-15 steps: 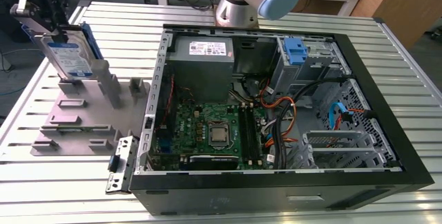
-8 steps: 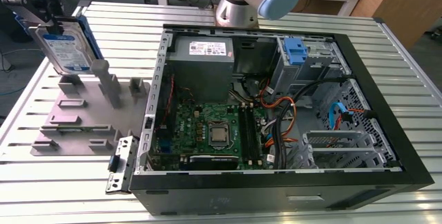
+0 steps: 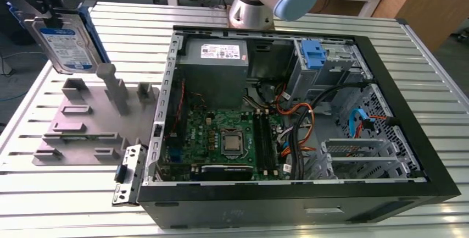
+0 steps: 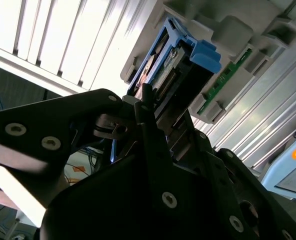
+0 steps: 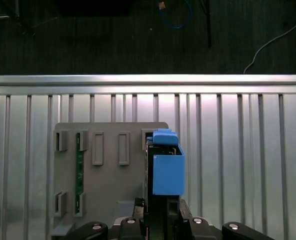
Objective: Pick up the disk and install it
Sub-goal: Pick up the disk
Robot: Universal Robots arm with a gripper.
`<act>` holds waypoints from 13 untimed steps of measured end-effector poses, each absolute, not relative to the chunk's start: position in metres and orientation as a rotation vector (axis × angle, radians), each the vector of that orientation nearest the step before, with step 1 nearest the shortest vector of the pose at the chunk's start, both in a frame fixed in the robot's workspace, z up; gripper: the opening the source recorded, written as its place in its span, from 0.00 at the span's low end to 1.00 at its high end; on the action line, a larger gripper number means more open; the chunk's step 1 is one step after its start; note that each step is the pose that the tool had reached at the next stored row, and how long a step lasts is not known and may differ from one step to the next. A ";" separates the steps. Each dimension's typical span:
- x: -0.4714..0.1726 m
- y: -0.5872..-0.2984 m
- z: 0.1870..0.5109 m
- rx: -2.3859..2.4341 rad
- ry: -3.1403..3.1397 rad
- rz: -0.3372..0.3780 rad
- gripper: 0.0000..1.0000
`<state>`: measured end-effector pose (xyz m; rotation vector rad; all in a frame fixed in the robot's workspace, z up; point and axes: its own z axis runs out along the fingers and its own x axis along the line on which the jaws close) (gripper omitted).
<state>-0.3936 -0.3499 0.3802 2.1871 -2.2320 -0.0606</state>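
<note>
— Ribbed aluminium worktop (image 3: 66, 210), with an open computer case (image 3: 256, 210) lying on its side across the middle of it. Where is the disk?

— Up at the exterior view's left. The disk (image 3: 65, 43) hangs upright in the jaws, white-and-blue label facing the room, its blue carrier showing along one long edge. It is outside the case and well apart from the drive bay.

— So the jaws have hold of it?

— Closed on it, yes. In the second wrist view the disk (image 4: 170, 70) runs away from the black jaws, pinched between them, with the carrier's blue end tab (image 4: 206, 54) at its far end. The first wrist view looks straight down the disk (image 5: 167, 172), seen edge-on, blue plastic uppermost.

— What lies beneath it?

— A grey fixture plate (image 3: 88, 133), all slots and posts, flat on the worktop just beside the case. The disk stands over one edge of that plate (image 5: 108, 185). Its lower edge does not touch the plate. A green circuit strip (image 5: 79, 175) sits in one of the plate's slots.

— And inside the case?

— A green motherboard (image 3: 219, 133) on the floor of it, and a grey power supply box (image 3: 216, 56) with a white sticker at the far end. A bare blue bracket (image 3: 313, 56) sits in the bay at the far corner, with orange and black cables (image 3: 300, 117) looping between. The arm's grey base (image 3: 253, 1) stands just behind the case.
</note>
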 end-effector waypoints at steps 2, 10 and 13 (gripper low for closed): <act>-0.394 -0.350 0.381 2.187 -2.232 -0.060 0.35; -0.394 -0.350 0.396 2.187 -2.232 -0.060 0.35; -0.394 -0.350 0.402 2.187 -2.232 -0.060 0.35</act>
